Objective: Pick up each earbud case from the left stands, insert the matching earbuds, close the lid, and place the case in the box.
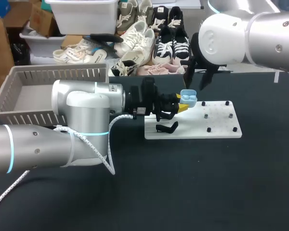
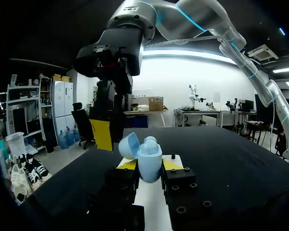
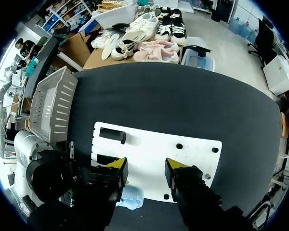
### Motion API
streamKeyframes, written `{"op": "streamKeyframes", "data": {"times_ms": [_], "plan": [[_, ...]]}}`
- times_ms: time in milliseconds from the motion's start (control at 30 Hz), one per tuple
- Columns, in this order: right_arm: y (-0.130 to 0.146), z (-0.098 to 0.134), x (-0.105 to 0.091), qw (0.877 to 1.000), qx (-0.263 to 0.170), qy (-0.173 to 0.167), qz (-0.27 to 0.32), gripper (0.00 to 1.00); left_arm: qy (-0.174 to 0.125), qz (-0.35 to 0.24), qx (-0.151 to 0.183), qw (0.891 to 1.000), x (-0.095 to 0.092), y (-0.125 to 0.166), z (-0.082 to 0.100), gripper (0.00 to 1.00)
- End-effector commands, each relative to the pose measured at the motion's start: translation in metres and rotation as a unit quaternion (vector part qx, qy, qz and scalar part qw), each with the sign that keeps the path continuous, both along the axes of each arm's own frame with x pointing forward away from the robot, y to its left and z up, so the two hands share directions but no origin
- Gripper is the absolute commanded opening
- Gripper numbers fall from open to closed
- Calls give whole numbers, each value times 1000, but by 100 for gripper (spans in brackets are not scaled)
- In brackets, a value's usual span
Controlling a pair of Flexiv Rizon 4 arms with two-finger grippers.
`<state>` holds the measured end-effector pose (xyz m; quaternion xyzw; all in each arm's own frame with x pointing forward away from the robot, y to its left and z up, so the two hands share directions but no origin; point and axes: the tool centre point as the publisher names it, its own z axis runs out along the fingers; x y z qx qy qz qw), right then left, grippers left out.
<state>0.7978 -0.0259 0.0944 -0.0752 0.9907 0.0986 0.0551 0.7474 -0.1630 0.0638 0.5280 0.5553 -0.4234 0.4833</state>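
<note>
Presently: case point(image 1: 188, 97), lid open, centre frame, gripped upright by left claw point(image 2: 145, 166), likely presented for lid closing; right claw point(image 3: 145, 166) released, empty, poised above white board point(image 3: 154, 139).

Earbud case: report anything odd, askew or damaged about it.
Nothing damaged. The light blue earbud case sits clamped in the left gripper, leaning slightly, lid open, above the white board.

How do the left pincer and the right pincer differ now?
The left pincer is shut on the open-lidded blue earbud case; the right pincer is open and empty. The left one points along the table, the right one down at the white board. Both have yellow tips.
</note>
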Motion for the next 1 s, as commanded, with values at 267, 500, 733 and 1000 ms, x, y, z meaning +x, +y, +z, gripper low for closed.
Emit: {"op": "streamKeyframes", "data": {"times_ms": [267,500,733,1000], "plan": [[-9,8,-30,1000,13,-17,-17,47,-1,2,-1,1000,-1,0,0,0],[-7,14,-42,999,21,-24,-19,46,-1,2,-1,1000,-1,0,0,0],[-6,27,-49,998,32,-41,-23,47,-1,2,-1,1000,-1,0,0,0],[-30,50,-71,993,57,-76,-63,48,-1,2,-1,1000,-1,0,0,0]]}}
